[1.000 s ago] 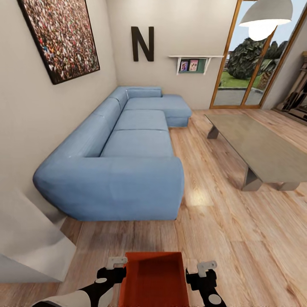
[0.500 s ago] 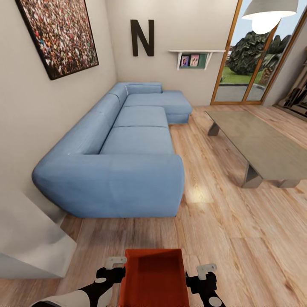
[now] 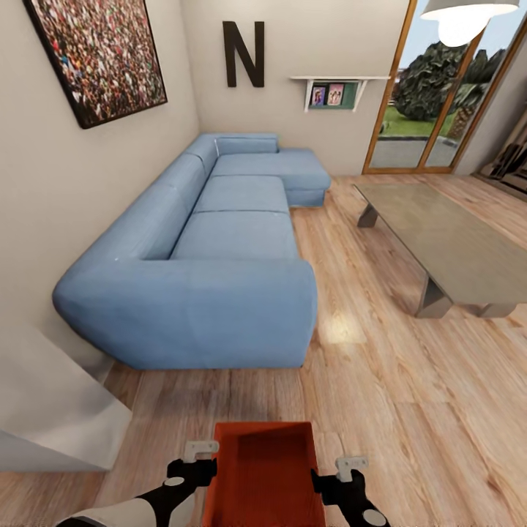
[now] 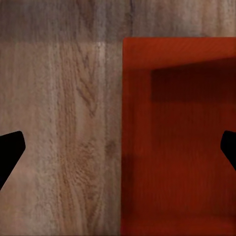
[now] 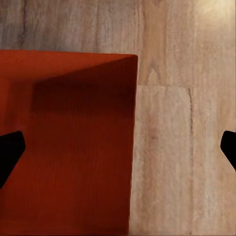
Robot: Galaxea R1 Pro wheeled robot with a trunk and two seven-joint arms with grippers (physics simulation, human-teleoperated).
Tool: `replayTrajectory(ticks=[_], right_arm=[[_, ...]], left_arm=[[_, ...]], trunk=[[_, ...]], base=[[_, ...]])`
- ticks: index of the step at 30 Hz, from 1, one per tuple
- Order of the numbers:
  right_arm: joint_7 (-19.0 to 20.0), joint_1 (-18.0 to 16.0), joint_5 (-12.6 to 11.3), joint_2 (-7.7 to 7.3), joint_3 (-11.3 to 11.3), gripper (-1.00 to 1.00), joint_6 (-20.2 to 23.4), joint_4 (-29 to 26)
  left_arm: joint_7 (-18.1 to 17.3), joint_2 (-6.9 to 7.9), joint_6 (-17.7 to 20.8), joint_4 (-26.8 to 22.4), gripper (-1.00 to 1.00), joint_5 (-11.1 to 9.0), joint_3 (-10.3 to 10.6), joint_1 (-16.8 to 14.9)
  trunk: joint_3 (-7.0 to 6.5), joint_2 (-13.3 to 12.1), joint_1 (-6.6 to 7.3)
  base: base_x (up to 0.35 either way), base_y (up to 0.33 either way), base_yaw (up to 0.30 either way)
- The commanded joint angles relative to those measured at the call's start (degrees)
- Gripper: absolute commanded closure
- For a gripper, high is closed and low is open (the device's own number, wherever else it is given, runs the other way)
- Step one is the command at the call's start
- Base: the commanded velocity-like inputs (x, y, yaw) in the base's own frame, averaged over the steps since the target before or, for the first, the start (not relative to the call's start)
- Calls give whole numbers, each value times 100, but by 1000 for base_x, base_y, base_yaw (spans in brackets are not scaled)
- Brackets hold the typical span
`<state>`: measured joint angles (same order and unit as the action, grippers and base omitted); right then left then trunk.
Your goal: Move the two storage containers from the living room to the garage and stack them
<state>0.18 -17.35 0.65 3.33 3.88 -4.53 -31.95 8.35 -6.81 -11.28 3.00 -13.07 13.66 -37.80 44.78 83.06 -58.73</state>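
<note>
**Storage container held between two grippers in the living room**

An orange-red storage container (image 3: 262,472) sits low in the head view, in front of the blue L-shaped sofa (image 3: 208,256) and over the light wood-plank floor (image 3: 380,395). Its open top faces upward, showing low walls and a shaded interior. The left gripper (image 3: 199,455) stands at the container's left wall and the right gripper (image 3: 350,468) at its right wall; both flank the bin at about the same level.

In the left wrist view, the left gripper's dark fingertips (image 4: 10,152) appear at opposite edges of the frame, spread wide, with the container wall and rim lying between them above the planks. The right wrist view shows the same arrangement: the right gripper's fingertips (image 5: 10,152) are set far apart, straddling the container's rim. Whether either pair of jaws actually presses on the wall cannot be told.

Beyond the sofa, a grey low table (image 3: 446,241) stands to its right, well apart from the container. A black letter N (image 3: 244,53) and a small shelf (image 3: 338,91) hang on the wall behind the sofa, a large framed picture (image 3: 99,55) on the wall beside it, and wood-framed glass doors (image 3: 432,102) lie past the table.
</note>
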Motion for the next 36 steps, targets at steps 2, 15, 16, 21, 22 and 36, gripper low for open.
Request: replayTrajectory(ticks=[2,15,16,21,22,36], right_arm=[[85,-3,-109,-4,1,-100,-21,4],[-16,-5,-267,-46,-9,-100,-45,-4],[-17,-3,-267,-51,-6,-100,-45,-4],[-18,-1,-267,-59,-2,-100,-40,-4],[-18,-1,-267,-60,-2,-100,-40,-4],[-18,0,-275,-60,-1,-100,-39,-3]], left_arm=[[8,-1,-41,25,-100,-47,49,-9],[8,-5,-41,25,-100,-49,49,-9],[8,-8,-41,25,-100,-48,49,-10],[8,16,-44,25,-100,-50,49,-8],[8,18,-46,25,-100,-50,49,-8],[0,9,-61,25,-100,-55,49,-12]], trunk=[[23,2,0],[145,2,0],[154,2,0],[201,2,0],[211,2,0],[342,2,0]], base=[[0,0,0],[0,0,0],[0,0,0],[0,0,0],[0,0,0],[0,0,0]])
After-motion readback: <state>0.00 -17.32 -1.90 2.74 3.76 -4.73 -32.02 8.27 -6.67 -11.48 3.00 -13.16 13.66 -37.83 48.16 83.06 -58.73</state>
